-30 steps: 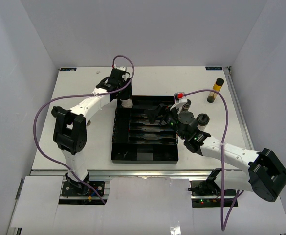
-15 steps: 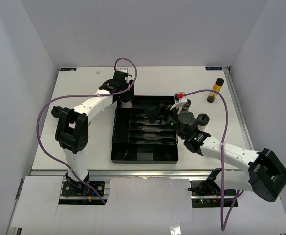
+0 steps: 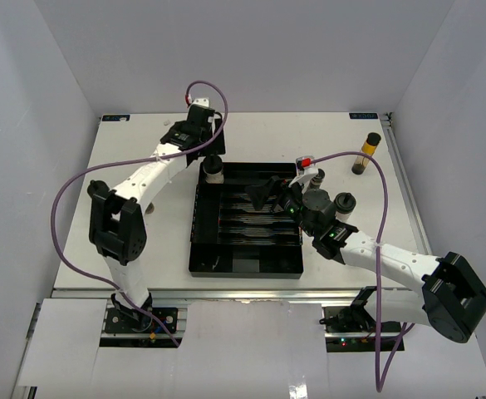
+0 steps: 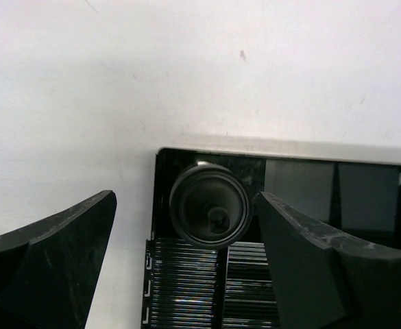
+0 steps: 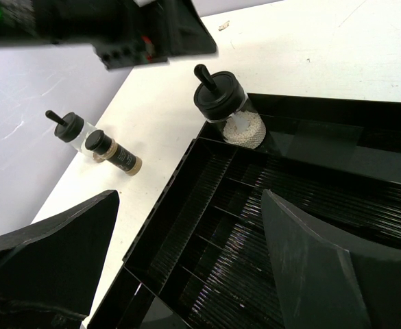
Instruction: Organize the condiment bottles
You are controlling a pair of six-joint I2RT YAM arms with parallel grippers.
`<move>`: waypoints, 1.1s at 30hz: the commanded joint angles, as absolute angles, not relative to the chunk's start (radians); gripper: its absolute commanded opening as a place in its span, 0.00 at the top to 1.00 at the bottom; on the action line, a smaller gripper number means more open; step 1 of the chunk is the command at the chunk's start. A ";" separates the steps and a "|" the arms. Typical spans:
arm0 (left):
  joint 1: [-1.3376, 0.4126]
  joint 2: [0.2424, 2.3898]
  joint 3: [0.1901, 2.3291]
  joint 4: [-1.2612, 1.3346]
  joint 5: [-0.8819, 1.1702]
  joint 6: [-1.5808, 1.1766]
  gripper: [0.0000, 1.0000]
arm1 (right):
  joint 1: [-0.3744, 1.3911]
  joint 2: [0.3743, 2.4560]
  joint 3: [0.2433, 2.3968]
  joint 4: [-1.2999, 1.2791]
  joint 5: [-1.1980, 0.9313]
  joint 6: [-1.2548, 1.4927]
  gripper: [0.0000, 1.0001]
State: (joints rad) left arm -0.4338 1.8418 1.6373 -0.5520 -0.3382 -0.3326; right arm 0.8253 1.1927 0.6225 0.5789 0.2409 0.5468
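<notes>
A squat condiment bottle [image 3: 213,166] with a black knobbed lid [image 4: 209,205] and white grains inside [image 5: 242,128] stands in the far left corner of the black divided tray [image 3: 194,233]. My left gripper [image 3: 201,146] hovers above it, open, with its fingers on either side of the lid and clear of it [image 4: 185,200]. My right gripper [image 3: 265,193] hangs open and empty over the tray's middle compartments [image 5: 190,199]. Two more bottles, one knobbed [image 5: 70,127] and one slim and dark [image 5: 114,152], stand on the table left of the tray.
A tall bottle with yellow-brown contents [image 3: 365,154] stands at the far right. A squat black-lidded bottle [image 3: 343,204] and another small one [image 3: 317,177] sit just right of the tray, beside my right arm. The left arm's elbow is near the table's left edge.
My left gripper has opened, let go of the knobbed bottle in the tray's corner and drawn back from it. The right arm has not moved.
</notes>
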 commanded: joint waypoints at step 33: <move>0.417 1.540 1.273 -0.638 -0.167 -0.587 0.11 | 0.827 1.178 0.635 0.621 0.250 0.540 0.10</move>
